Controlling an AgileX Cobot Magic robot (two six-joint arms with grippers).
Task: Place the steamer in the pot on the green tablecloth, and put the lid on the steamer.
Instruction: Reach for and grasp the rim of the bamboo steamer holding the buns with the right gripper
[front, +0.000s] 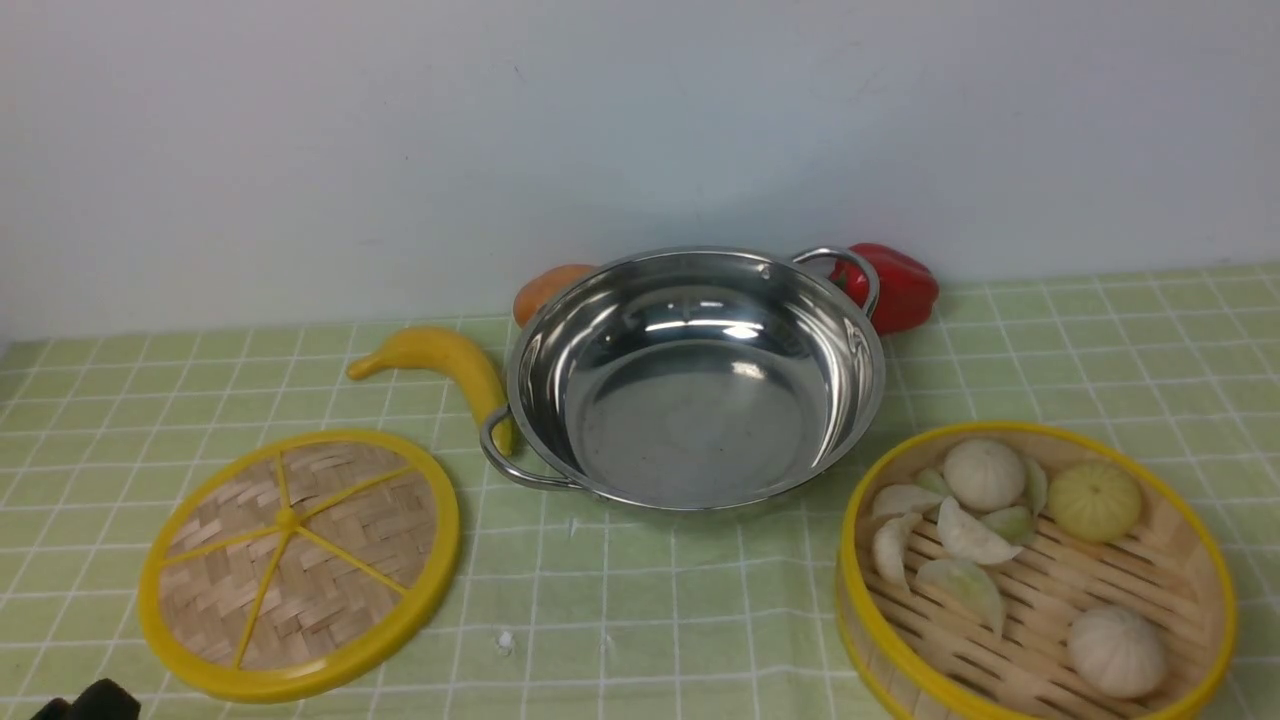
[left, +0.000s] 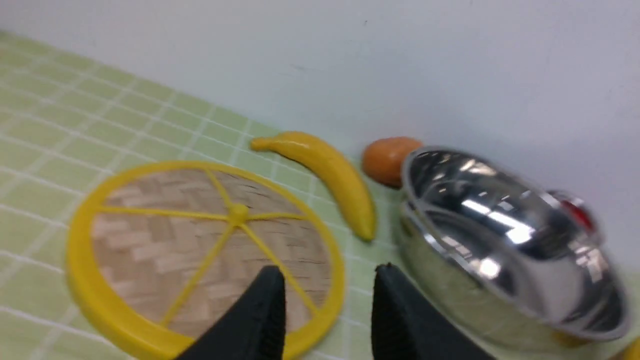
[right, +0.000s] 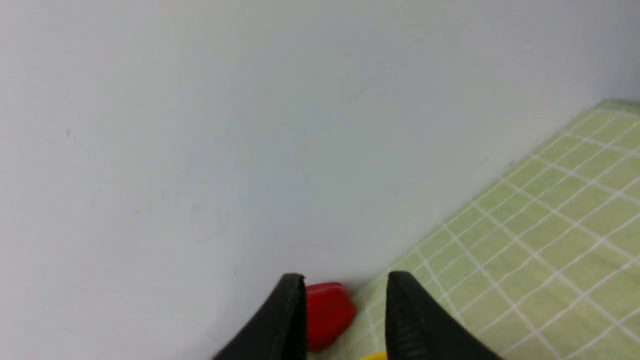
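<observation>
Left wrist view: flat woven lid (left: 165, 240), shiny round pot (left: 505, 235), seemingly steel.

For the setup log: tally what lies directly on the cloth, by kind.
Cookware: 3 (pot, steamer, lid)
Fruit and vegetables: 3 (banana, orange fruit, red pepper)
Total: 6

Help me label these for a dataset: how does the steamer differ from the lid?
The steamer has an upright wall; the lid is a flat disc. The steamer's base is slatted, while the lid is woven with five yellow spokes. The steamer holds buns and dumplings; the lid carries nothing. The steamer lies right of the pot, the lid left of it. Both are round bamboo with yellow rims, resting on the green tablecloth.
</observation>
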